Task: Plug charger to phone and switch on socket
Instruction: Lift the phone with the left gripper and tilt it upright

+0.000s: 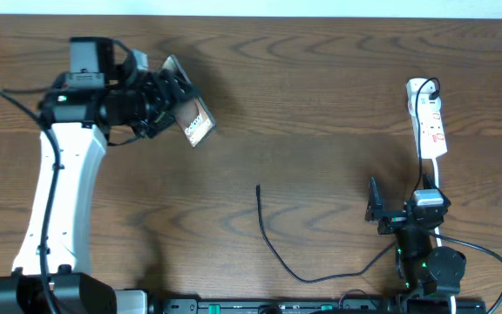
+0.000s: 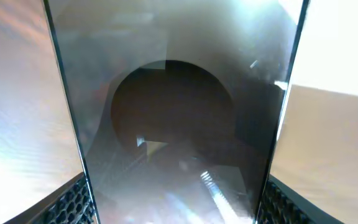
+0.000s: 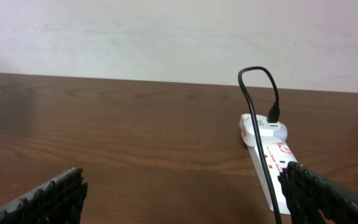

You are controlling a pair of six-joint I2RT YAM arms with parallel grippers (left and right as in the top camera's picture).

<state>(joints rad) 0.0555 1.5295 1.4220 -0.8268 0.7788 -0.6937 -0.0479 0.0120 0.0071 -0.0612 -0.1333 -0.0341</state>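
Left wrist view almost filled by the one phone (image 1: 196, 123), lettering unreadable, clamped tilted in left pincer (image 1: 174, 98), far left. One charger (image 1: 267, 234) lies mid-desk (image 1: 321, 87), near end lost behind right arm. One socket (image 1: 428, 118) far right. Right pincer (image 3: 182, 186) wide, empty.

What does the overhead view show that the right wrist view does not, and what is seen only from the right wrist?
Only the overhead view: the phone held in the left tool, and the thin charger cable lying loose on the table, its tip free. Only the right wrist view: more than a thin strip of the pale wall behind the table. Both views: the white power strip and the brown table top.
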